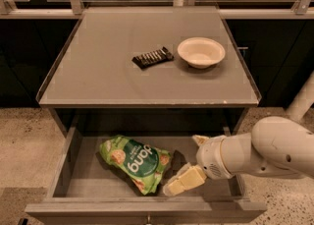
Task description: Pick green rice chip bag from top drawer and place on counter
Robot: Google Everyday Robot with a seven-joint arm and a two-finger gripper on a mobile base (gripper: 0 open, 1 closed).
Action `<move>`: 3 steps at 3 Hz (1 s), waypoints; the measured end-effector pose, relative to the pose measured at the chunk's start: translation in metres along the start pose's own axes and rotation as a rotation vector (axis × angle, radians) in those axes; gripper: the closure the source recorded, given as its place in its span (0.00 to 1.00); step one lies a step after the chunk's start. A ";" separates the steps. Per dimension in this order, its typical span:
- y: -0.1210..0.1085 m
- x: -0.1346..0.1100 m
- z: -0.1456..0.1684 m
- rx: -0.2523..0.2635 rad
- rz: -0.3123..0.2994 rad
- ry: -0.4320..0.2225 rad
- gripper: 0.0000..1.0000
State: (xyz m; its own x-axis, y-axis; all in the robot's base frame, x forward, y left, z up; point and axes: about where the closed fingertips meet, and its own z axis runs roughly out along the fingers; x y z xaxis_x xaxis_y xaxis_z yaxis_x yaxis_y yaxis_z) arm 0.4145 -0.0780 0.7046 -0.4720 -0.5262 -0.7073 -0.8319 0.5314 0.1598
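The green rice chip bag (133, 162) lies flat in the open top drawer (88, 182), left of its middle. My gripper (190, 161) is down inside the drawer just right of the bag. Its fingers are spread apart, with the near cream finger (182, 182) at the bag's right end and the far fingertip (199, 139) behind it. Nothing is held. The counter (108, 67) is the grey top above the drawer.
A black ribbed bar (152, 57) and a white bowl (200, 51) sit on the counter's right half. My white arm (274, 150) reaches in from the right over the drawer's right wall. A metal railing and dark glass run behind the counter.
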 end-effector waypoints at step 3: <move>-0.004 -0.007 0.038 -0.021 0.033 -0.073 0.00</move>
State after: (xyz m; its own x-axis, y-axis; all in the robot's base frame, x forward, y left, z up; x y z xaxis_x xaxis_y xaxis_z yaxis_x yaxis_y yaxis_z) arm 0.4327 -0.0514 0.6828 -0.4774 -0.4584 -0.7497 -0.8226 0.5331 0.1979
